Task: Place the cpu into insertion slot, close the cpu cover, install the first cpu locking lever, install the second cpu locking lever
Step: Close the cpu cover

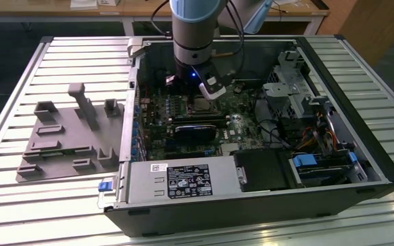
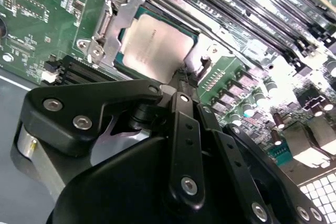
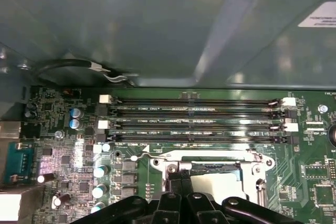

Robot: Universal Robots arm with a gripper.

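The cpu (image 2: 155, 43) lies flat in the insertion slot (image 2: 113, 51) on the green motherboard, its silvery top showing. The cpu cover (image 2: 125, 6), a silvery metal frame, lies around the chip; in the first wrist view the cpu cover (image 3: 258, 170) frames the cpu (image 3: 218, 184). A thin wire lever (image 3: 140, 156) runs along one side of the socket. My gripper (image 2: 185, 77) is shut, its black fingertips (image 3: 181, 174) together at the chip's edge, with nothing seen between them. In the exterior view the gripper (image 1: 209, 95) hangs inside the open case just above the slot (image 1: 200, 106).
Long black memory slots (image 3: 194, 119) run beside the socket. A black card (image 1: 198, 129) sits below it in the exterior view. Drive cage and cables (image 1: 299, 102) fill the case's right side. A grey fixture plate (image 1: 70, 138) lies on the slatted table at the exterior view's left.
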